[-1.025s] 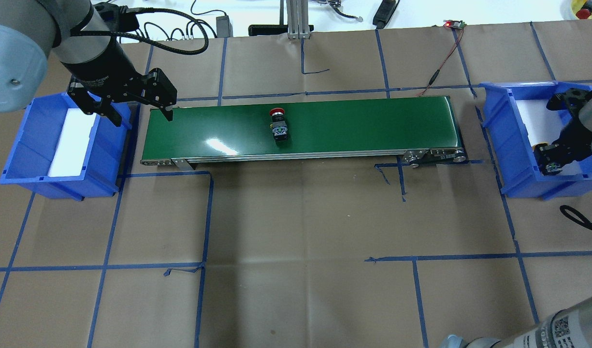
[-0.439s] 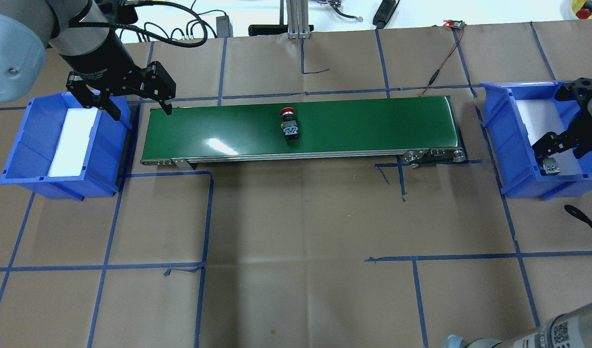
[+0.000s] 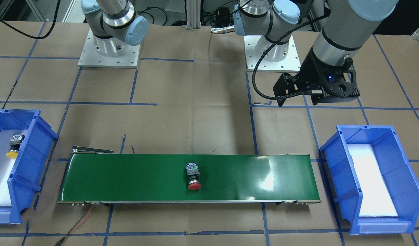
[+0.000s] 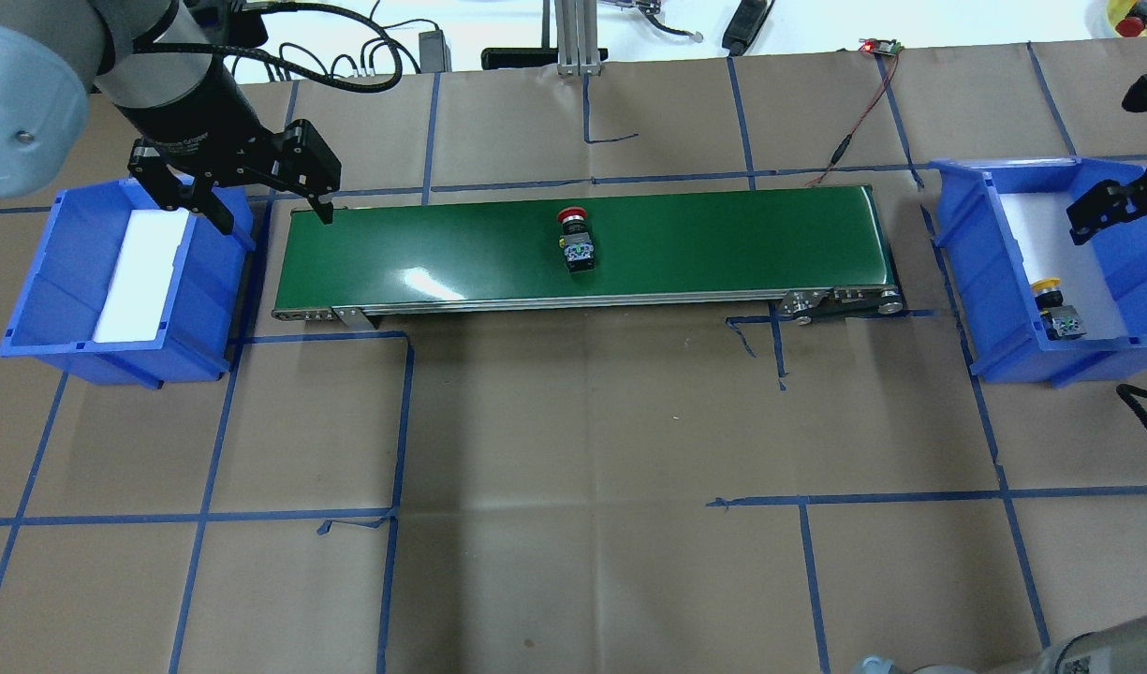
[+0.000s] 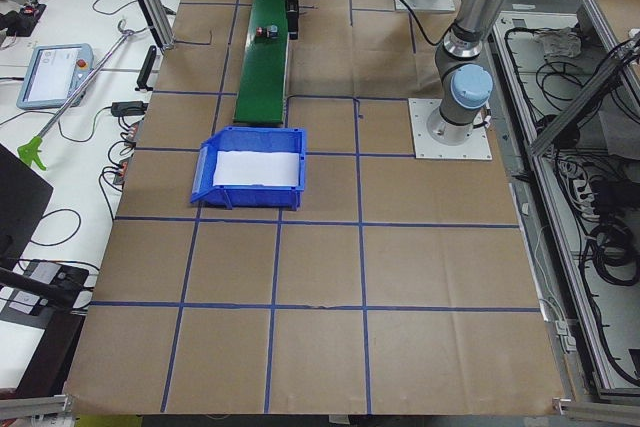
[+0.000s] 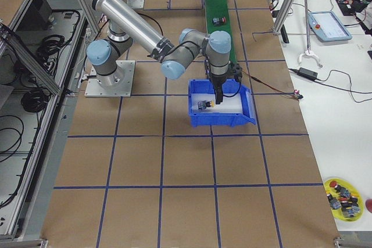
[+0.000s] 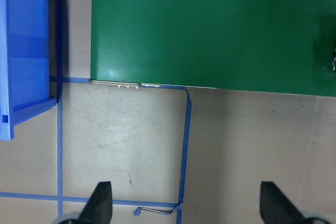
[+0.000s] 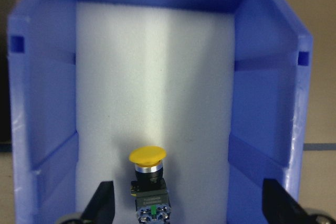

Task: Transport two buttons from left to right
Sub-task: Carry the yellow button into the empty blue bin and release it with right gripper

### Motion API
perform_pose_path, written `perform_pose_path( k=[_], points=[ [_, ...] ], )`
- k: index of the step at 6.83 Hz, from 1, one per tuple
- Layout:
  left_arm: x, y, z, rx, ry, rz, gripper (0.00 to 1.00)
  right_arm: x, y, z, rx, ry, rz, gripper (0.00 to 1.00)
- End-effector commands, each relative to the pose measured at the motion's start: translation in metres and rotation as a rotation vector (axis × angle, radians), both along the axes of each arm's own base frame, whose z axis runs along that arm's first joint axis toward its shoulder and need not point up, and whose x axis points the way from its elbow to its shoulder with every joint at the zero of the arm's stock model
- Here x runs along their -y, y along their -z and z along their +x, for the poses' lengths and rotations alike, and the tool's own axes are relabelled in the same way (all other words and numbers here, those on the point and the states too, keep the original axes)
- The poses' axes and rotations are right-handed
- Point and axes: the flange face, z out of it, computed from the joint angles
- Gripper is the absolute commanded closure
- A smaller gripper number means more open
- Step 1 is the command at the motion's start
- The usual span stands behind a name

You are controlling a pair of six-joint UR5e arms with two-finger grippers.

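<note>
The red button (image 4: 576, 241) lies on its side near the middle of the green conveyor belt (image 4: 723, 243), red cap toward the far edge; it also shows in the front view (image 3: 193, 177). The yellow button (image 4: 1055, 304) lies on the white foam in the right blue bin (image 4: 964, 243), and shows in the right wrist view (image 8: 148, 174). My right gripper (image 8: 189, 208) is open and empty, above the bin and clear of the yellow button. My left gripper (image 4: 273, 220) is open and empty, high over the near edge of the belt's left part.
The left blue bin (image 4: 30, 281) holds only white foam. Blue tape lines cross the brown paper table. A red-black wire (image 4: 854, 122) runs to the belt's far right end. Cables lie along the far table edge.
The red button has travelled right along the belt. My right gripper has let go of the yellow button and risen out of the bin. My left gripper shifted slightly back.
</note>
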Motion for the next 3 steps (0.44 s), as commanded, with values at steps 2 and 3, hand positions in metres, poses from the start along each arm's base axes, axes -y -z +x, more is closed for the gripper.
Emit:
perform_pose_path(
  k=[2,3],
  points=[
    [0.000,-0.001,0.000,0.000,0.000,0.000,0.00,0.034,-0.061,0.097,0.108,0.116,0.064,0.01],
    [0.000,-0.001,0.000,0.000,0.000,0.000,0.00,0.038,-0.064,0.147,0.112,0.111,0.070,0.01]
  ],
)
